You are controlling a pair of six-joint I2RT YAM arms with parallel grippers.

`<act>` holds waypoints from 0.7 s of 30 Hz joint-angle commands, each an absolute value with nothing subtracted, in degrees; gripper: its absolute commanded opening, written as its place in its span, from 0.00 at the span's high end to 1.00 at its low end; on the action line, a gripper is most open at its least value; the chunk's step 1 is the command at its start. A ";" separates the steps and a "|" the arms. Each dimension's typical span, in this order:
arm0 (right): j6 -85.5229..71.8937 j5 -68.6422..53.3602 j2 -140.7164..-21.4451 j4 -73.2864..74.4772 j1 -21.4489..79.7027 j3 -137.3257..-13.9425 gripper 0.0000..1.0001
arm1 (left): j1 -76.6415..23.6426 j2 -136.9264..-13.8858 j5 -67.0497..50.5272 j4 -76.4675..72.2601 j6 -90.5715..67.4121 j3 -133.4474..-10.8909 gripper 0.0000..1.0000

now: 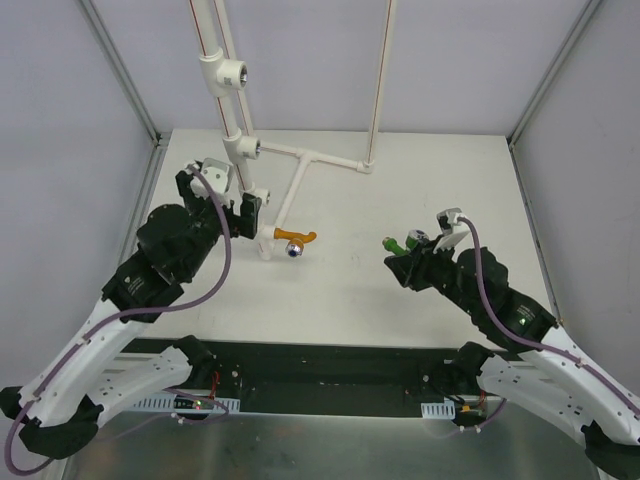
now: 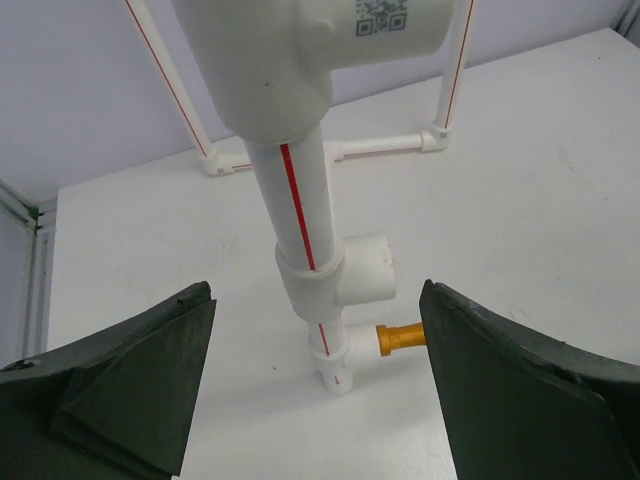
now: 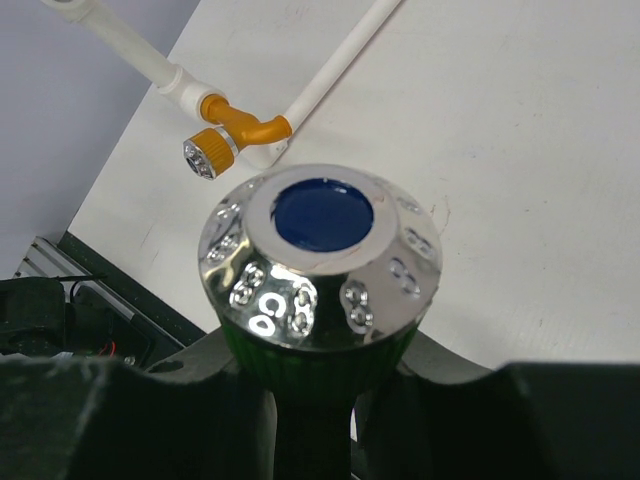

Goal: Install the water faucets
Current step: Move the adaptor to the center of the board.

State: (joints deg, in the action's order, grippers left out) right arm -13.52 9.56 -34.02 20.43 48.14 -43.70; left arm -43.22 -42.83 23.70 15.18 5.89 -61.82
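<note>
Your overhead view alone gives the whole table (image 1: 400,290) and the white pipe frame (image 1: 222,72) rising at its back left; the wrist views only show parts of it. Your left gripper (image 2: 318,300) sits at the frame's left with its jaws spread wide and nothing in them; its own camera shows the upright pipe between the fingers (image 2: 150,380). Your right gripper (image 3: 315,400), well right of the frame, is clamped on the green faucet (image 3: 320,270); its wrist camera shows the chrome cap with a blue disc. The orange faucet (image 1: 295,238) sits at the frame's lowest fitting, its stem meeting it. A QR code (image 2: 385,15) is printed on the frame's upper tee; the cap's raised marks are unreadable.
</note>
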 commanded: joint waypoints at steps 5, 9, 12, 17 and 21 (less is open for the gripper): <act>-14.85 7.39 -32.61 18.46 48.25 -43.59 1.00 | -28.24 -47.54 0.82 8.01 0.62 -64.42 0.14; -13.45 7.82 -33.40 18.28 48.34 -43.51 1.00 | -19.27 -49.83 -12.18 2.21 -5.61 -64.16 0.14; -10.38 8.70 -32.18 15.66 48.25 -41.58 1.00 | -13.99 -52.46 -19.32 -2.26 -9.83 -64.86 0.14; -5.99 9.31 -29.71 9.06 48.34 -38.50 1.00 | -13.45 -56.77 -25.30 -6.23 -13.00 -65.22 0.21; -3.78 12.13 -31.72 8.35 48.25 -39.55 1.00 | -13.45 -58.09 -27.42 -9.23 -15.64 -63.98 0.34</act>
